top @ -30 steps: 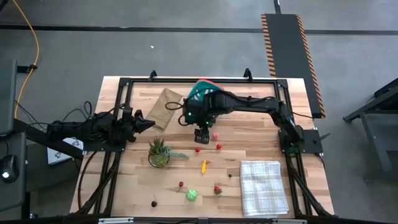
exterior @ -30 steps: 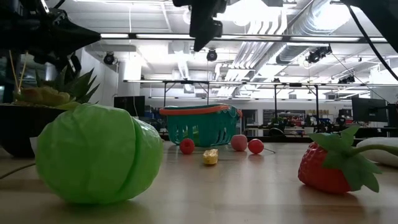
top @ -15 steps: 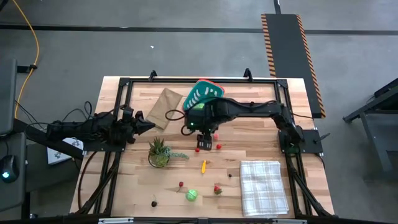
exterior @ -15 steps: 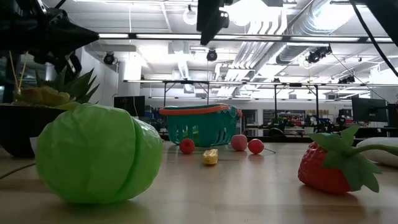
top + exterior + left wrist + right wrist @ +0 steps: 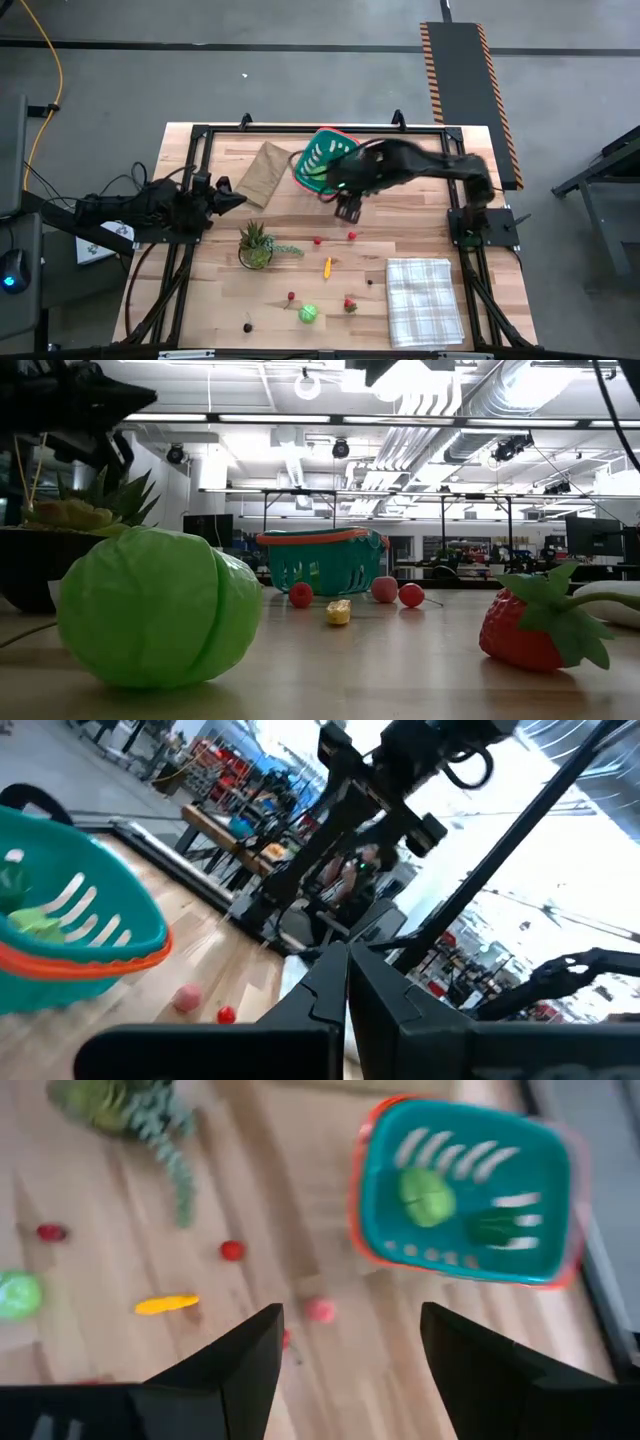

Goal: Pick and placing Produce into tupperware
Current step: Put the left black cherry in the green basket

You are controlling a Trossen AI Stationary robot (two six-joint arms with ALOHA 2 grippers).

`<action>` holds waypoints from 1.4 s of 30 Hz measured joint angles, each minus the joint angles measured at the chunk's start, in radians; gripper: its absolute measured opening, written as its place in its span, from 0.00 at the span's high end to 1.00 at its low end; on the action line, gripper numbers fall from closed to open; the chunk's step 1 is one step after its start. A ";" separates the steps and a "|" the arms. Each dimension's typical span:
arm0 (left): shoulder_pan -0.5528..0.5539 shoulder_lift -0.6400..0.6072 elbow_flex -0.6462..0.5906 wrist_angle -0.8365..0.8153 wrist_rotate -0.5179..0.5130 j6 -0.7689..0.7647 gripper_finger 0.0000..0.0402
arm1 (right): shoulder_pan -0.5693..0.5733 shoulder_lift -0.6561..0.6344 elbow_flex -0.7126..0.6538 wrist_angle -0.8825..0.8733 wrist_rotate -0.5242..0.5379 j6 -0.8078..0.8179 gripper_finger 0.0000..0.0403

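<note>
The basket (image 5: 322,158), teal with an orange-red rim and pale slots, sits toward the far side of the bench (image 5: 420,225) beside a brown paper bag (image 5: 262,170), and holds two green pieces (image 5: 428,1195). The right end effector (image 5: 347,208) hangs just beside it, fingers apart and empty, over open wood. Small fruits (image 5: 352,236) lie scattered nearer, between a potted plant (image 5: 256,245) and a checked cloth (image 5: 424,300); the left end effector (image 5: 238,198), fingers together, waits at the left edge.

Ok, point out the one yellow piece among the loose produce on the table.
The slim yellow-orange piece lying mid-table, beyond the small red ball as seen from the teal basket. Every other loose piece is red, pink, green or dark.
</note>
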 joint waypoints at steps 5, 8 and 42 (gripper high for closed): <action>0.000 0.001 0.058 0.005 -0.005 0.033 0.99 | -0.001 -0.123 0.000 -0.008 0.138 0.069 0.44; 0.000 0.001 0.109 0.001 -0.009 0.077 0.99 | -0.003 -0.199 -0.013 -0.003 0.214 0.100 0.44; 0.000 0.554 1.096 -0.842 0.535 -0.086 0.99 | 0.008 -1.055 -1.668 1.343 -0.220 0.542 0.44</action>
